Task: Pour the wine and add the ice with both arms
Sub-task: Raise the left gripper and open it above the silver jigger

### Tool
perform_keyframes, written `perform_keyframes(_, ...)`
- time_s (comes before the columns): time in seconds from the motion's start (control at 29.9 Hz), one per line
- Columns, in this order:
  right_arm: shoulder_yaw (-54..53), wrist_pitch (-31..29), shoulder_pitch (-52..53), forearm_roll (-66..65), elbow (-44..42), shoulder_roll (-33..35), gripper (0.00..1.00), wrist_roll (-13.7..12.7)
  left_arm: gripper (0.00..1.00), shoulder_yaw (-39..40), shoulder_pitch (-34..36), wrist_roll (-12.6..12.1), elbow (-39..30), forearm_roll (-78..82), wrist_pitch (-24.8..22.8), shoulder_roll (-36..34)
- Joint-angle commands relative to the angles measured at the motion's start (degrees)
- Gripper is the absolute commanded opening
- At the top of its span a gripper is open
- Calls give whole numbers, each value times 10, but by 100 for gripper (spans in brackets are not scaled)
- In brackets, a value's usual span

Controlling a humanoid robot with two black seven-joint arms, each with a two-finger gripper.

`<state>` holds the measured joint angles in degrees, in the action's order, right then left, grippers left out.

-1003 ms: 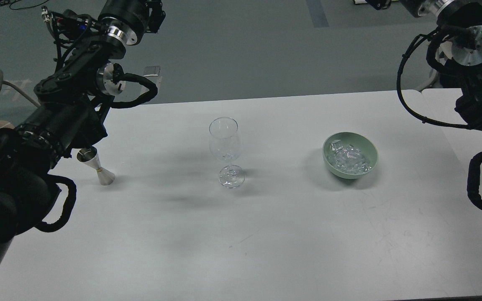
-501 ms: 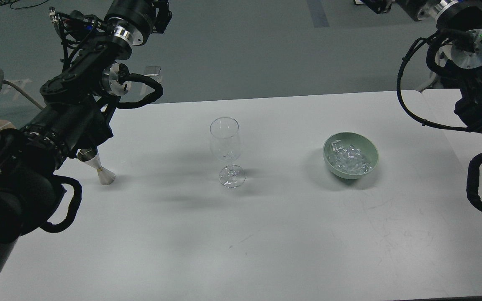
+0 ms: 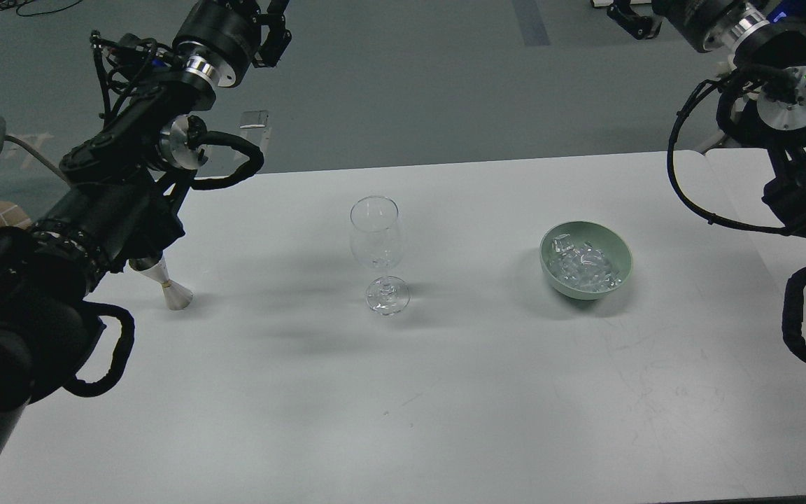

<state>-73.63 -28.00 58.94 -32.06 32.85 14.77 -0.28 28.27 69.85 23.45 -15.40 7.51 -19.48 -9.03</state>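
Looking down from the head camera, I log the scene as follows.
Worktop [image 3: 445,392]: white, carrying a glass, a bowl and a metal jigger.
Wine glass [image 3: 376,241]: upright near the middle, closer to the far edge than the near one; I cannot tell whether any liquid sits in it.
Ice [image 3: 583,266]: clear chunks piled inside the green bowl [image 3: 616,248], which stands toward the right edge, well apart from the glass.
Jigger [image 3: 165,280]: silver, hourglass-shaped, upright, near the left edge; its top is partly hidden behind my left arm [image 3: 105,217].
Left pincer [image 3: 266,31]: raised beyond the far left corner, cut off by the frame top; I cannot tell how wide it is.
Right pincer [image 3: 630,17]: up past the far right corner, small and dark; its spread is unreadable to me.
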Motion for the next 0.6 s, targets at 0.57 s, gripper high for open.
perform_keyframes(0.57, -6, 0, -24, 3, 1, 31, 100, 0, 98, 165, -120, -152, -255, -8, -19, -136)
